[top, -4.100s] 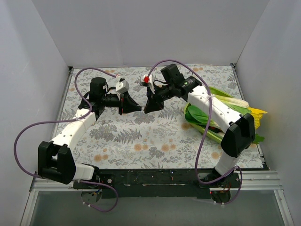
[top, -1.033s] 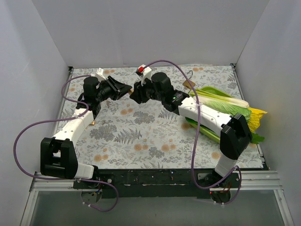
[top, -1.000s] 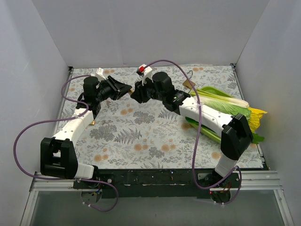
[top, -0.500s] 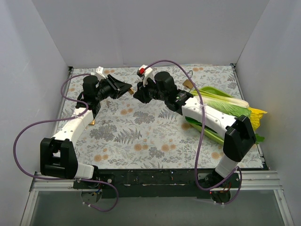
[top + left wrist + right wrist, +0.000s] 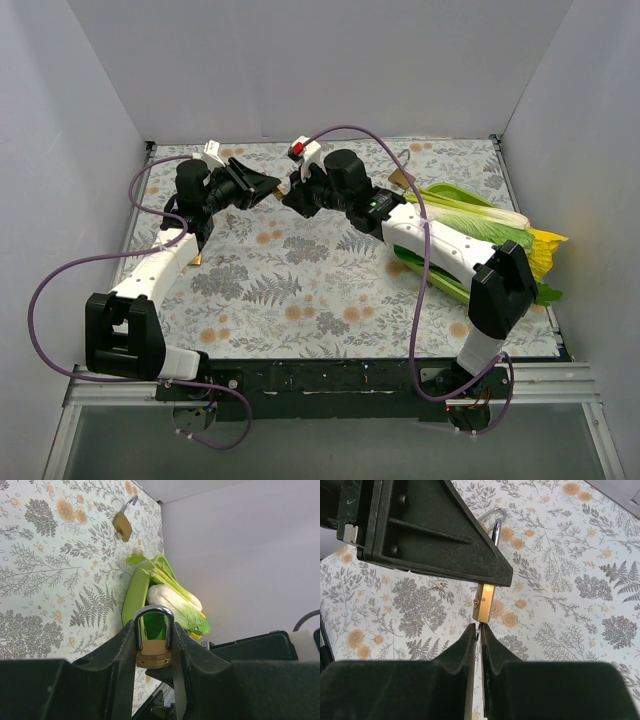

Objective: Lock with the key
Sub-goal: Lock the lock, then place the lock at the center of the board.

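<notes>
Both arms have shifted a little toward the tabletop's far edge over the past four seconds. They now face each other above the fern-print tabletop [image 5: 300,300], where leafy greens [image 5: 470,225] are heaped at the right edge. The left tool [image 5: 154,630] is clamped on the body of a brass padlock [image 5: 154,655] and holds it clear of the tabletop, shackle pointing away from the wrist. The right tool [image 5: 480,632] is pinched almost closed on what appears to be the key [image 5: 480,625], whose tip meets the padlock's lower end. Judging by this, the approach is done, while seating and turning the key remain. A second padlock [image 5: 122,525] lies on the tabletop beside the greens. Only a sliver of the key shows; the keyhole is hidden, so whether the blade has entered cannot be told, nor whether the held shackle is fully home.
</notes>
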### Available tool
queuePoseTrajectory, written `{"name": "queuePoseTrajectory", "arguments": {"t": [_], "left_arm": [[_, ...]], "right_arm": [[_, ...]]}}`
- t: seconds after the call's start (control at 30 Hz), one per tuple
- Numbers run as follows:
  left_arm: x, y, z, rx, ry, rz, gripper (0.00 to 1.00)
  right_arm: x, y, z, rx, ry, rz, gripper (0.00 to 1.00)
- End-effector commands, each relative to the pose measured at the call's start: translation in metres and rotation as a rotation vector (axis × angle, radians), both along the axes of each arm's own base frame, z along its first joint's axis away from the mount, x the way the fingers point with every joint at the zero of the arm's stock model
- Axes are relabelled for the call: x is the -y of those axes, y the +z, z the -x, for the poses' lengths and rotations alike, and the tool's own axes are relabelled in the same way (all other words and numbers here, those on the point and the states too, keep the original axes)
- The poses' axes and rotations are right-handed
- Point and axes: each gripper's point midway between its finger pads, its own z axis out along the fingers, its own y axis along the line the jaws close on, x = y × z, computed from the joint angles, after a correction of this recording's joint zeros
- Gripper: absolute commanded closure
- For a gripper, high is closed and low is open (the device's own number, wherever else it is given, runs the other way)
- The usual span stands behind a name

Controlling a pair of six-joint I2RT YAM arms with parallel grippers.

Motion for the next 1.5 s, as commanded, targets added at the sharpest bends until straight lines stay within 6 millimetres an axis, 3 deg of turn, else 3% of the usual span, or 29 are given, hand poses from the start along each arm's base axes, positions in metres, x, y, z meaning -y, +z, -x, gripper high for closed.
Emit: {"name": "queuePoseTrajectory", "arguments": {"t": [0.0, 0.03, 0.27, 0.3, 0.5, 0.53, 0.57, 0.67, 0.8, 0.83, 0.87, 0.9, 0.93, 1.0, 1.23, 1.47], "left_arm": [[0.000, 0.037, 0.002, 0.101, -0.011, 0.011, 1.00], [0.000, 0.039, 0.002, 0.105, -0.014, 0.011, 1.00], [-0.006, 0.036, -0.008, 0.093, 0.033, -0.004, 1.00], [-0.012, 0.032, -0.016, 0.084, 0.057, -0.011, 1.00], [-0.057, 0.052, -0.077, 0.132, 0.251, -0.049, 1.00], [-0.061, 0.047, -0.087, 0.121, 0.264, -0.057, 1.00], [-0.064, 0.057, -0.093, 0.151, 0.268, -0.066, 1.00], [-0.070, 0.051, -0.103, 0.179, 0.256, -0.161, 1.00], [-0.071, -0.004, -0.098, 0.051, 0.146, -0.351, 1.00], [-0.073, -0.015, -0.098, 0.031, 0.118, -0.401, 1.00], [-0.075, -0.025, -0.100, 0.009, 0.097, -0.440, 1.00], [-0.078, -0.043, -0.101, -0.047, 0.064, -0.494, 1.00], [-0.081, -0.053, -0.103, -0.080, 0.057, -0.522, 1.00], [-0.080, -0.078, -0.099, -0.144, -0.013, -0.556, 1.00], [-0.083, -0.127, -0.096, -0.210, -0.085, -0.616, 1.00], [-0.074, -0.170, -0.098, -0.253, -0.144, -0.682, 1.00]], "right_arm": [[-0.010, 0.031, -0.006, 0.052, 0.007, -0.064, 0.93], [-0.009, 0.032, -0.006, 0.054, 0.008, -0.065, 0.99], [-0.006, 0.024, -0.004, 0.037, 0.006, -0.047, 0.99], [-0.004, 0.020, -0.002, 0.027, 0.005, -0.040, 0.99], [0.004, 0.005, 0.009, -0.035, -0.006, -0.029, 0.99], [0.005, 0.001, 0.010, -0.045, -0.006, -0.027, 0.99], [0.006, 0.001, 0.011, -0.050, -0.007, -0.027, 0.99], [0.007, -0.005, 0.006, -0.068, -0.042, -0.025, 0.99], [-0.002, -0.010, -0.021, -0.068, -0.078, -0.053, 0.99], [-0.007, -0.030, -0.034, -0.099, -0.092, -0.036, 0.99], [-0.015, -0.014, -0.046, -0.091, -0.100, -0.069, 0.99], [-0.021, -0.017, -0.050, -0.143, -0.100, -0.091, 0.99], [-0.026, -0.039, -0.060, -0.193, -0.110, -0.076, 0.99], [-0.035, -0.039, -0.067, -0.222, -0.099, -0.111, 0.99], [-0.041, -0.096, -0.078, -0.333, -0.129, -0.093, 0.99], [-0.051, -0.125, -0.096, -0.356, -0.141, -0.080, 0.99]]}}
